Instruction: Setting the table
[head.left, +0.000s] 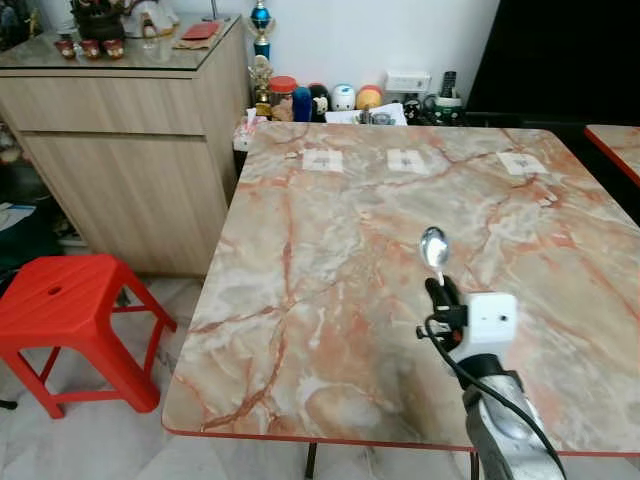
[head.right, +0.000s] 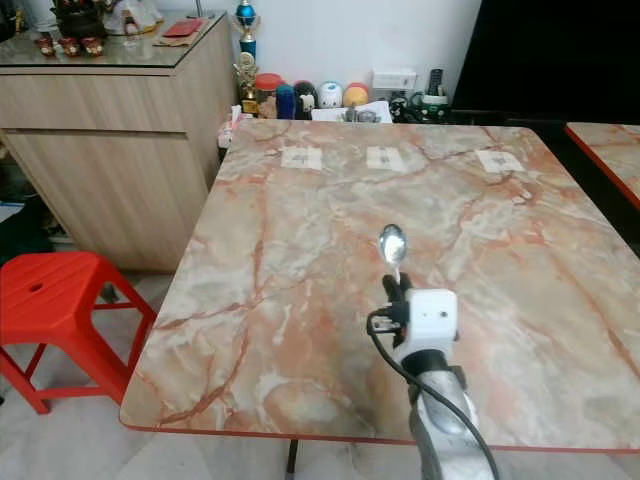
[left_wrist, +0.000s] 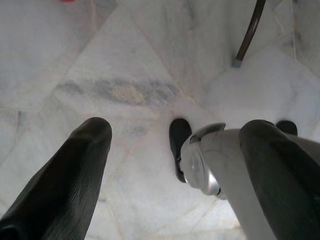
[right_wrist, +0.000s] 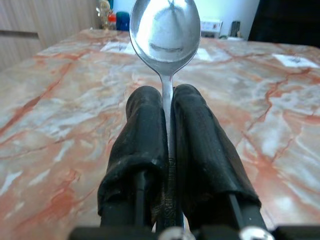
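My right gripper (head.left: 440, 285) is held over the near part of the marble table (head.left: 330, 300), shut on the handle of a silver spoon (head.left: 434, 248). The spoon's bowl (right_wrist: 165, 31) sticks out forward past the black fingers (right_wrist: 145, 130), pointing toward the table's far side. My left gripper (left_wrist: 175, 145) hangs low over the pale marble floor with its two fingers spread apart and nothing between them.
A red plastic stool (head.left: 65, 310) stands left of the table. A wooden cabinet (head.left: 120, 150) is at the back left. Jars and small items (head.left: 320, 100) crowd the far edge by the wall. Three white squares (head.left: 405, 160) lie on the far part of the table.
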